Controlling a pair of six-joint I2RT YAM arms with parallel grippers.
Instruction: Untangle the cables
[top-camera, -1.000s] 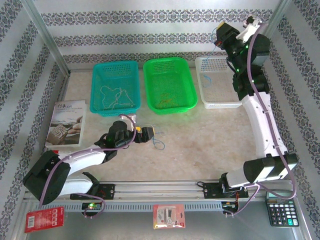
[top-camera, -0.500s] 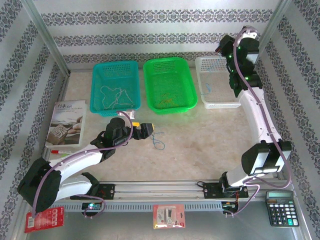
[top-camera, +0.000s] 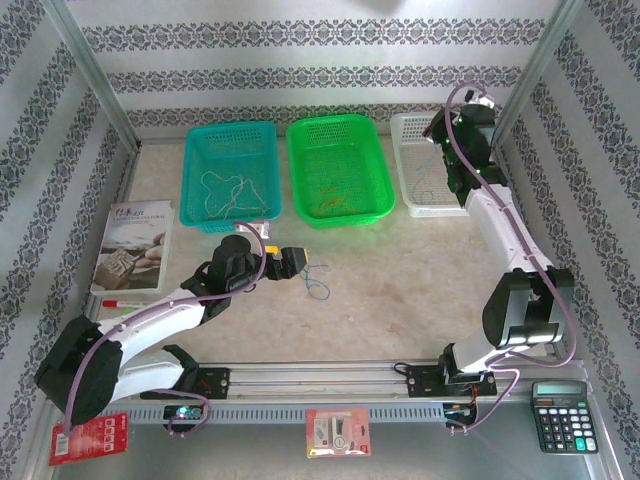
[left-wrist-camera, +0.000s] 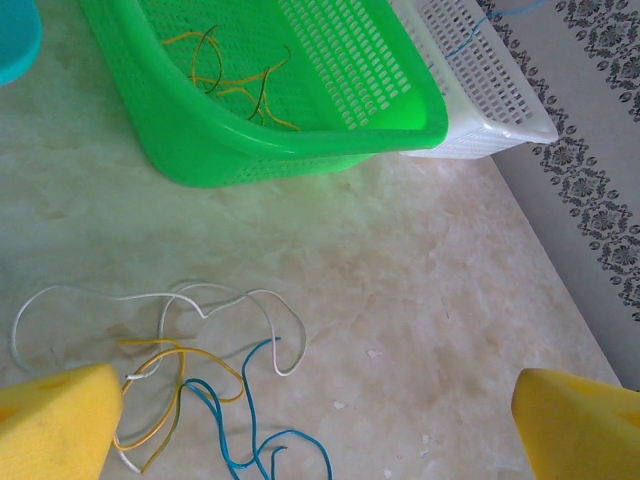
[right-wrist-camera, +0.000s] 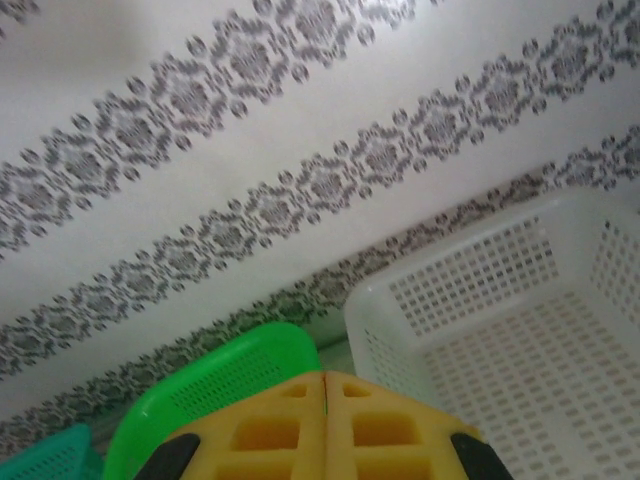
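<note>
Thin cables (left-wrist-camera: 200, 365) lie tangled in loose overlapping loops on the counter (left-wrist-camera: 430, 300): white cable (left-wrist-camera: 250, 292), yellow-orange cable (left-wrist-camera: 185, 350), blue cable (left-wrist-camera: 250, 402).

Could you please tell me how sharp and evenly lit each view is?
Top external: bright, even, soft shadows. Left wrist: cables crisp, left claw fingers blurred, green basket tinting the table green. Right wrist: right claw slightly soft, wallpaper mildly hazy.

In the left wrist view the blue cable (left-wrist-camera: 247, 400) runs off the bottom edge, one end in view by the white loop
</note>
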